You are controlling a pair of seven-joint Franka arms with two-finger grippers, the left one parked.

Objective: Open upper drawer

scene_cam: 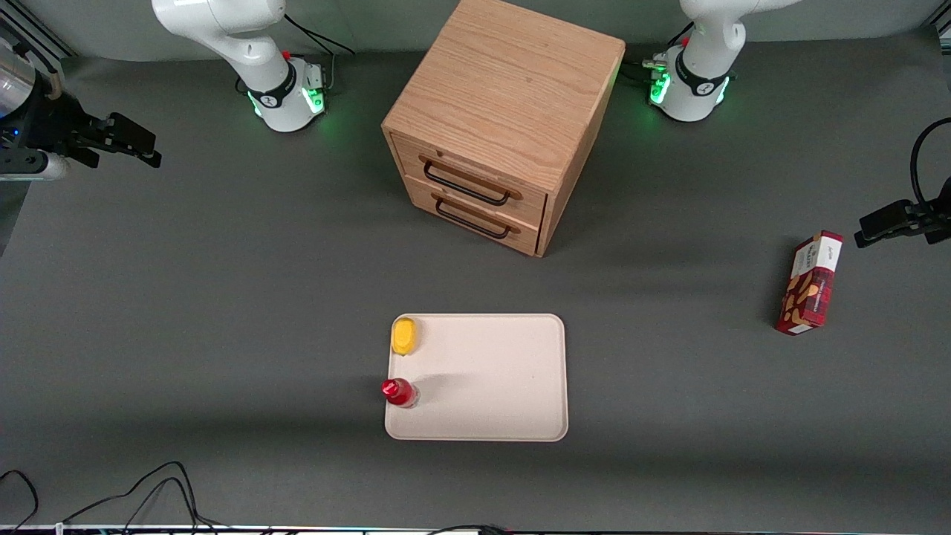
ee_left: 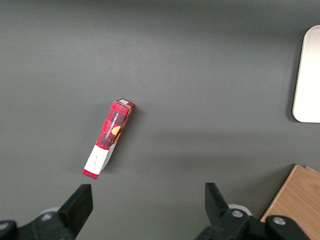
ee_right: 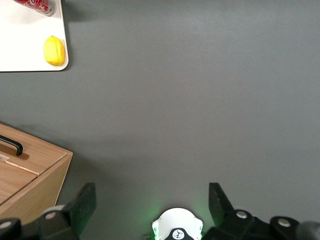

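Black two-finger gripper [scene_cam: 122,141] spread wide, nothing held. Light wood upper drawer [scene_cam: 469,180] shut, well apart from jaws. Likely stiff, easy sliding; thin black wire handle [scene_cam: 466,188] best grabbed mid-bar.

Dark grey matte tabletop [scene_cam: 223,297], soft even light, faint shadows

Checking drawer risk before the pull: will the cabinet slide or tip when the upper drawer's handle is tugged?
The cabinet looks solid and squat, so tipping seems unlikely. It stands loose on the smooth table, so it might slide. The upper drawer is shut. The hand, open, hangs toward the working arm's end.
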